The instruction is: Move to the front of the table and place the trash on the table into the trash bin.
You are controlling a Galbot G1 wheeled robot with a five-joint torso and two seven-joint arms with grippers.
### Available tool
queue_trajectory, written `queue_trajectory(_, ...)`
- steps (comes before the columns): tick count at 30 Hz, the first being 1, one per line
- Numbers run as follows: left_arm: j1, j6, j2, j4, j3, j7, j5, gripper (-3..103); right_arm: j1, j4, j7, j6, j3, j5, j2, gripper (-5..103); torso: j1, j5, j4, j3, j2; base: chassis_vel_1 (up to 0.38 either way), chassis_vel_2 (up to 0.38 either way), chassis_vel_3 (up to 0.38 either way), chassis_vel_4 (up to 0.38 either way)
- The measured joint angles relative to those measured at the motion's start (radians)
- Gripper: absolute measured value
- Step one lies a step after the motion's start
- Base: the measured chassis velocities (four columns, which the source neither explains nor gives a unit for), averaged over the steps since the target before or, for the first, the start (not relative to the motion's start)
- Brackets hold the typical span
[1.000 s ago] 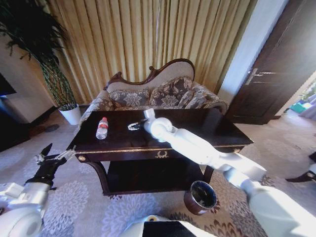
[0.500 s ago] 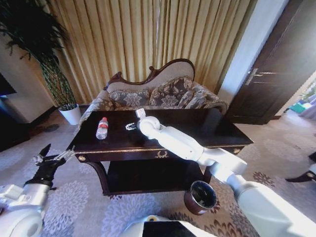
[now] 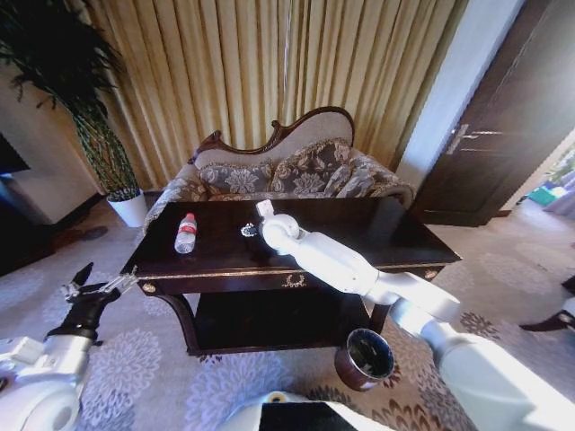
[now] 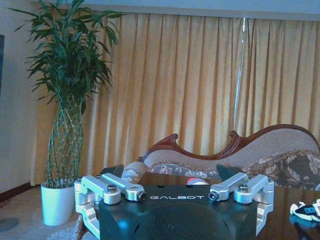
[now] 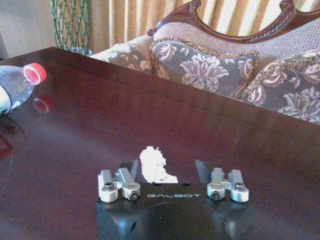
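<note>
The glossy dark table stands before me, and the clear bottle with its red cap lies on its left part. My right gripper reaches over the tabletop right of the bottle. In the right wrist view the right gripper is open, with a white crumpled scrap lying on the wood between its fingers. The maroon trash bin sits on the carpet by the table's front right leg. My left gripper is held open and level, above tabletop height near the table's front left end; the left wrist view shows this gripper facing the sofa.
A carved patterned sofa stands right behind the table, with gold curtains beyond. A tall plant in a white pot is at the left. A dark door is at the right. Patterned carpet lies around the table.
The right gripper slid a little left along the tabletop, then came back slightly right, staying over the white scrap. The left arm and the bottle have not moved.
</note>
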Motion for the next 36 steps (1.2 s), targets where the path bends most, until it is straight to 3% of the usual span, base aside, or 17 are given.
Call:
queue_trajectory(1,0.0,0.0,0.0,0.0,-0.001,0.0,0.0,100,0.001,0.0,0.0,0.0,-0.002,0.0,-0.001,59,0.0,0.0,0.0,0.0,0.0,0.0,0.0,0.0,0.0)
queue_trajectory(3,0.0,-0.001,0.0,0.0,-0.002,0.0,0.0,100,0.001,0.0,-0.001,0.0,-0.002,0.0,-0.001,59,0.0,0.0,0.0,0.0,0.0,0.0,0.0,0.0,0.0)
queue_trajectory(11,-0.006,-0.015,0.004,0.011,-0.003,-0.02,0.001,100,0.0,0.002,-0.002,0.002,-0.011,0.003,0.001,21,0.0,-0.0001,0.0,0.0,0.0,0.0,0.0,0.0,0.0)
queue_trajectory(13,-0.007,-0.015,0.006,0.011,-0.003,-0.021,0.001,100,-0.002,0.004,-0.002,0.003,-0.012,0.003,0.0,21,0.0,0.0,0.0,0.0,0.0,0.0,0.0,0.0,0.0)
queue_trajectory(18,-0.006,-0.016,0.01,0.013,-0.003,-0.021,0.001,100,-0.008,0.009,-0.001,0.006,-0.013,0.003,-0.003,2,0.0,0.0,0.0,0.0,0.0,0.0,0.0,0.0,0.0)
queue_trajectory(22,-0.004,-0.017,0.01,0.014,-0.003,-0.021,0.001,100,-0.009,0.015,-0.001,0.011,-0.012,0.003,-0.002,1,0.0,-0.0001,0.0,0.0,0.0,0.0,0.0,0.0,0.0)
queue_trajectory(26,-0.006,-0.018,0.01,0.016,-0.003,-0.021,0.0,100,-0.017,0.045,0.0,0.087,0.002,-0.017,-0.005,0,0.0,0.0,0.0005,0.0,0.0,0.0,0.0,0.0,0.0)
queue_trajectory(28,-0.01,-0.021,0.012,0.022,-0.002,-0.023,-0.001,100,-0.02,0.1,0.0,0.136,0.03,-0.035,-0.044,0,0.0,0.0,0.0006,0.0,0.0,0.0,0.0,0.0,0.0)
queue_trajectory(36,-0.022,-0.023,0.029,0.032,0.002,-0.024,-0.006,100,-0.088,0.197,-0.037,0.215,0.145,-0.051,-0.191,0,0.0,0.0002,-0.0004,0.0,0.0,0.0,0.0,0.0,0.0)
